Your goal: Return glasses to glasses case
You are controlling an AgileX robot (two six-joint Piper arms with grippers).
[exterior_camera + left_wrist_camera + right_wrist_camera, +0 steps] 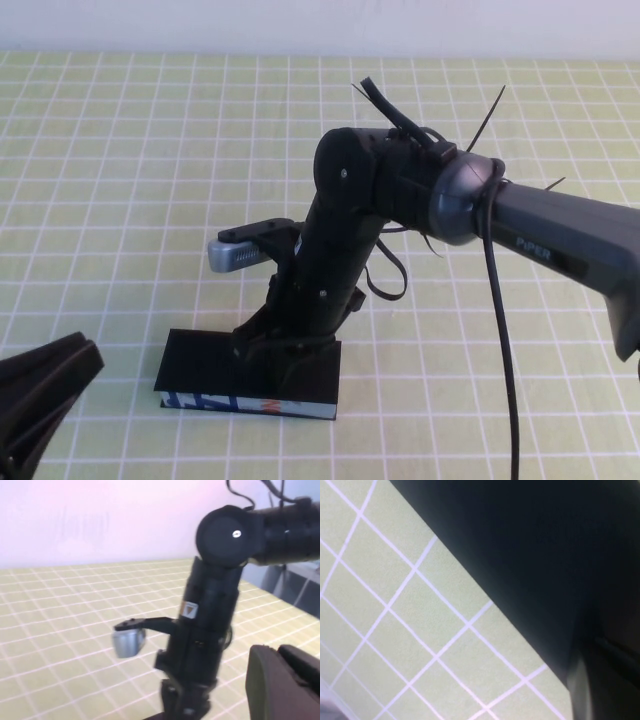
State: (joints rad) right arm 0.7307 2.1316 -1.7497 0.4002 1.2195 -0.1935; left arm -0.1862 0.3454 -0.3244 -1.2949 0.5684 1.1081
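At seven o'clock of the high view, we see the left gripper moving high above the green checked tablecloth; its fingers' state cannot be told. Toward six o'clock lies the glasses case, lid closed, printed side facing us. Directly upon it rests the right gripper, whose finger state cannot be told. No glasses are visible.
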